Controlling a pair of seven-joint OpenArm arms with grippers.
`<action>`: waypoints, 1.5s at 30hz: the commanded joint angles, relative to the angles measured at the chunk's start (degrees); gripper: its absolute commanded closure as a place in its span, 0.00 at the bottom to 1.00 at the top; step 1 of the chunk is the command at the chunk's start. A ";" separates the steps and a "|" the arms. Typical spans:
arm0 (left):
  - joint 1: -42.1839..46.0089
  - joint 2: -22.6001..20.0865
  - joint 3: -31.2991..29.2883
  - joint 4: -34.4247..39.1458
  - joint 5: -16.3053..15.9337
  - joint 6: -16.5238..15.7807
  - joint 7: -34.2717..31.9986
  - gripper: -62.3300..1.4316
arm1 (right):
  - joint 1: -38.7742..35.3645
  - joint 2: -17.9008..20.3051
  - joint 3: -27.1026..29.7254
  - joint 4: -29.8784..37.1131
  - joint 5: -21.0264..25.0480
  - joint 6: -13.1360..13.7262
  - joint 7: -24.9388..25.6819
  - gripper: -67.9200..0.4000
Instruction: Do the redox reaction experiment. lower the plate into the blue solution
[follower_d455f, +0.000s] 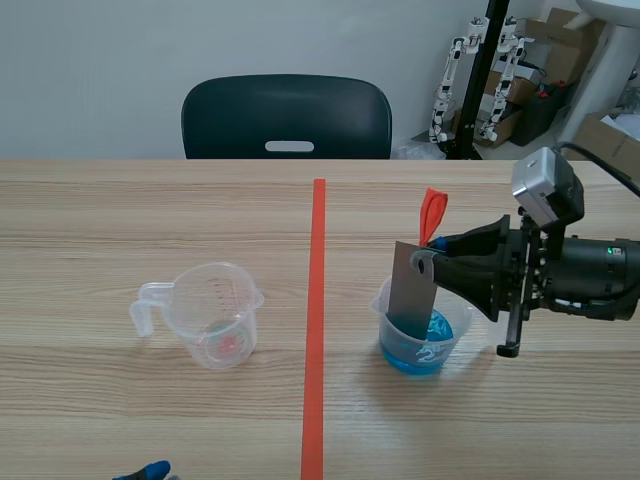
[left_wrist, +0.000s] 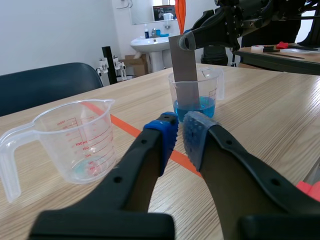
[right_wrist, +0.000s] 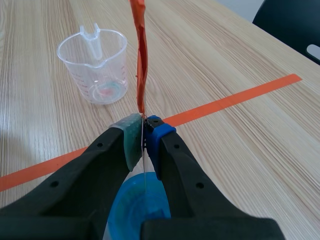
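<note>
At the worktop's four o'clock, the right claw (follower_d455f: 427, 262) is pinching the plate (follower_d455f: 408, 288), seemingly mid-dip in the blue solution (follower_d455f: 418, 360); next needing straight descent.

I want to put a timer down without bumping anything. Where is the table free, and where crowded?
Bare wood lies between the empty measuring cup and the tape line, and along the far side of the table by the chair. It is crowded around the blue-solution cup, where the right gripper holds the plate.
</note>
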 joint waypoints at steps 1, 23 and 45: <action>0.37 -0.50 -0.04 0.17 -0.57 0.04 -0.98 0.70 | -0.24 0.17 0.46 0.09 -1.73 0.68 -0.61 0.99; 0.35 -0.48 -0.04 0.17 -1.40 -2.99 0.11 0.18 | -0.72 6.05 0.46 0.09 -2.58 0.68 7.21 0.98; 0.35 -0.48 -0.04 0.17 -1.40 -2.99 0.11 0.18 | -0.70 5.99 0.46 0.09 -3.19 0.68 7.48 0.98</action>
